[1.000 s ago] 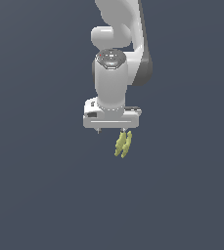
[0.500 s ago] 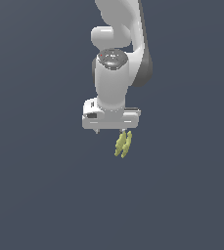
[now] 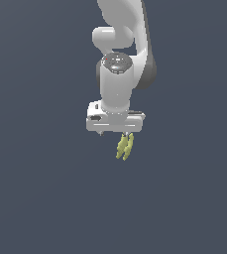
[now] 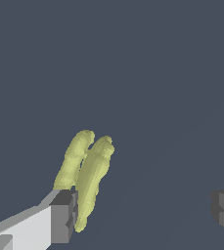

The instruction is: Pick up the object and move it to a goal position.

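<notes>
The object [image 3: 125, 147] is lying beside one finger.
The claw [image 3: 116, 133] is gaping wide; regrasping comes next, I judge.

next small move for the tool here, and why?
Probably shift the tool sideways to centre the object between its fingers before closing. In the wrist view the fingers stand wide apart, and the object sits against one finger, far from the other; closing now would likely push it aside.
</notes>
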Controlling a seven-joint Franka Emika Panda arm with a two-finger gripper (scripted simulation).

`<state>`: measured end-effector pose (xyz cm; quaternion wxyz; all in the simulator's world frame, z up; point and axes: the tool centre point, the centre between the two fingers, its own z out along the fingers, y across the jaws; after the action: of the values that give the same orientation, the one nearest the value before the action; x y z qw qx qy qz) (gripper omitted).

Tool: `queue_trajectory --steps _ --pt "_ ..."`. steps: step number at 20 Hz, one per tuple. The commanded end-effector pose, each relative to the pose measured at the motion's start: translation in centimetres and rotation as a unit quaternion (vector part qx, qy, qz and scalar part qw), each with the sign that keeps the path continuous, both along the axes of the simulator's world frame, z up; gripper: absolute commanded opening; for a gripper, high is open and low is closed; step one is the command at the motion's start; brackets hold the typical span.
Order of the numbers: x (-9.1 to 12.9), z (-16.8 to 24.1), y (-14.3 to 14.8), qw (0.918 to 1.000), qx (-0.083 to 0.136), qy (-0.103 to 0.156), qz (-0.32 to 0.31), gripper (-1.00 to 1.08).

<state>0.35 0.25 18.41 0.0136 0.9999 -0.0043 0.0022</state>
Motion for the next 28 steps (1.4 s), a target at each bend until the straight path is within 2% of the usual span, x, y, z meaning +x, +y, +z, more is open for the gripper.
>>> queue_trajectory --steps 1,7,16,23,28 --pt "-0.1 -0.4 0.5 0.9999 0.001 0.0 -0.014 1.0" --pt "-0.6 -1.8 2.2 0.9978 0.006 -0.001 -0.066 1.0" --pt "-1.4 -3.8 4.7 0.9893 0.012 -0.001 -0.146 1.0" --pt "-1.8 -4.6 5.6 0.9843 0.014 0.0 -0.176 1.0" --pt "-1.9 -4.7 5.7 0.9838 0.014 0.0 -0.179 1.0"
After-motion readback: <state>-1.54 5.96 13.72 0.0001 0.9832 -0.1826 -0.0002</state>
